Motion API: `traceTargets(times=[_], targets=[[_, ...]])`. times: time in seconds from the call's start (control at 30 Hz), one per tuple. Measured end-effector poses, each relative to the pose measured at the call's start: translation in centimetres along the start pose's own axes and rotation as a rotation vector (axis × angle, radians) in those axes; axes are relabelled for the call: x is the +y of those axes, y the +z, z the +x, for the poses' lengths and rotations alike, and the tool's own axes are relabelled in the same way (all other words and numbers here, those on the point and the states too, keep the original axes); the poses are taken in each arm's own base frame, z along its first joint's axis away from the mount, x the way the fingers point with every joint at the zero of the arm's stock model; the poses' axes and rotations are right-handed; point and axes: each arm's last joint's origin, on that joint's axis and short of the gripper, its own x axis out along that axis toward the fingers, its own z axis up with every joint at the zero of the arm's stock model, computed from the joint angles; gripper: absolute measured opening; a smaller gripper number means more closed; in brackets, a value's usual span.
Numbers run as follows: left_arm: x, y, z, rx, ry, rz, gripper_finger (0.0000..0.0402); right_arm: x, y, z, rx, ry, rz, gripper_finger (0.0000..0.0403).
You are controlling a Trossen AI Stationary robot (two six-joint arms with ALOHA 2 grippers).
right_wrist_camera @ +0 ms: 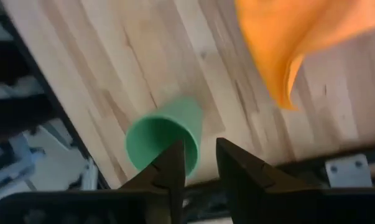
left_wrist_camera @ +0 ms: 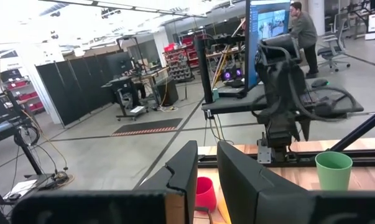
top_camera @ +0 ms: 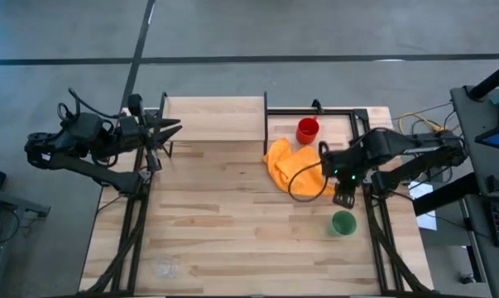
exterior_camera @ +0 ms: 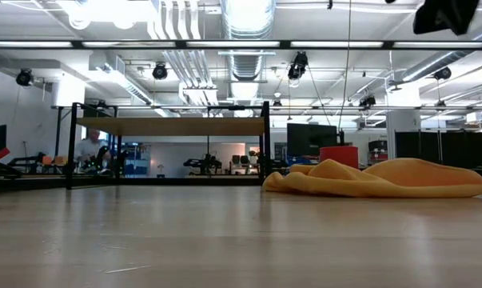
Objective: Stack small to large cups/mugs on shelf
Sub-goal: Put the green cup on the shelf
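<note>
The green cup (top_camera: 343,223) stands upright on the table near its right edge, and it also shows in the right wrist view (right_wrist_camera: 165,134). My right gripper (top_camera: 344,197) (right_wrist_camera: 199,162) hovers well above it and a little to its far side, open by a narrow gap, touching nothing. The red mug (top_camera: 307,130) (exterior_camera: 338,154) stands at the table's far side beside the shelf (top_camera: 214,118) (exterior_camera: 173,126). The clear glass cup (top_camera: 166,266) stands at the near left corner. My left gripper (top_camera: 170,128) (left_wrist_camera: 207,177) waits at the shelf's left end, its fingers slightly apart.
An orange cloth (top_camera: 299,165) (exterior_camera: 384,178) lies crumpled between the red mug and the green cup, under the right arm. Black frame posts (top_camera: 373,207) run along the table's right and left edges. Bare planks (top_camera: 232,223) fill the middle and near part.
</note>
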Motion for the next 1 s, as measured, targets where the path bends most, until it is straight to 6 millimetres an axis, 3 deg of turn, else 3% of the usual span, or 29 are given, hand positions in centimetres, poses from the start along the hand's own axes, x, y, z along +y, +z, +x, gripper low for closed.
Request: traceTargets(times=[0.6,1.0], targets=[[-0.4,-0.6,0.5,0.025,-0.006,0.013,0.0049,4.1,-0.4,5.3,0.214,-0.168,0.059,0.0077],[-0.6,-1.0,0.7,0.037,-0.009,0.02,0.0049,5.3,1.6,9.1,0.29,-0.313,-0.009,0.0079]])
